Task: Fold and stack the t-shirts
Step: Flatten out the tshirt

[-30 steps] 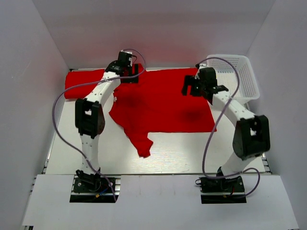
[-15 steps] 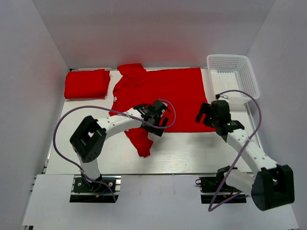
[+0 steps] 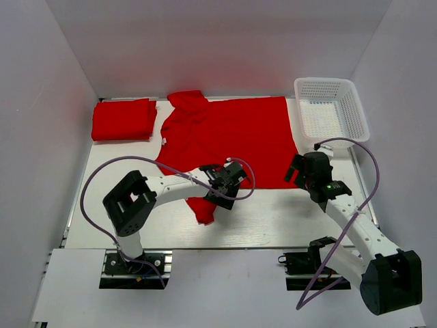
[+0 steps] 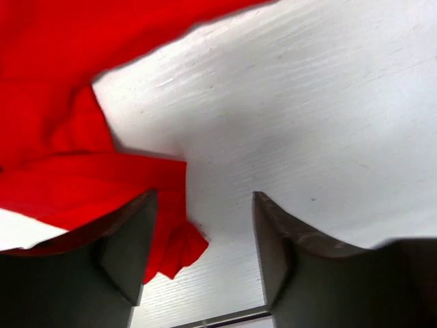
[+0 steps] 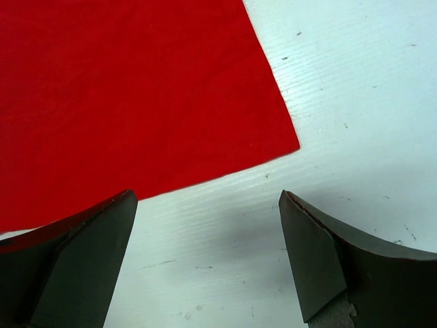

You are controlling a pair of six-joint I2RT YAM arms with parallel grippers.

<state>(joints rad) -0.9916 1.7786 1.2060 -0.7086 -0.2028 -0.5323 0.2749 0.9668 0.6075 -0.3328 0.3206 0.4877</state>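
Observation:
A red t-shirt (image 3: 229, 137) lies spread flat across the back middle of the table, one sleeve (image 3: 203, 208) bunched toward the front. A folded red t-shirt (image 3: 123, 119) lies at the back left. My left gripper (image 3: 225, 195) is open and empty, low over the shirt's front edge beside the bunched sleeve (image 4: 102, 184). My right gripper (image 3: 298, 169) is open and empty just off the shirt's front right corner (image 5: 273, 130).
A white mesh basket (image 3: 331, 113) stands at the back right, beside the shirt's right edge. White walls close in the left, back and right sides. Bare white table (image 3: 273, 219) lies in front of the shirt.
Both arms have drawn back from the shirt's far edge to its front edge. The shirt still lies spread in the same place, its far sleeve showing. Both grippers are empty.

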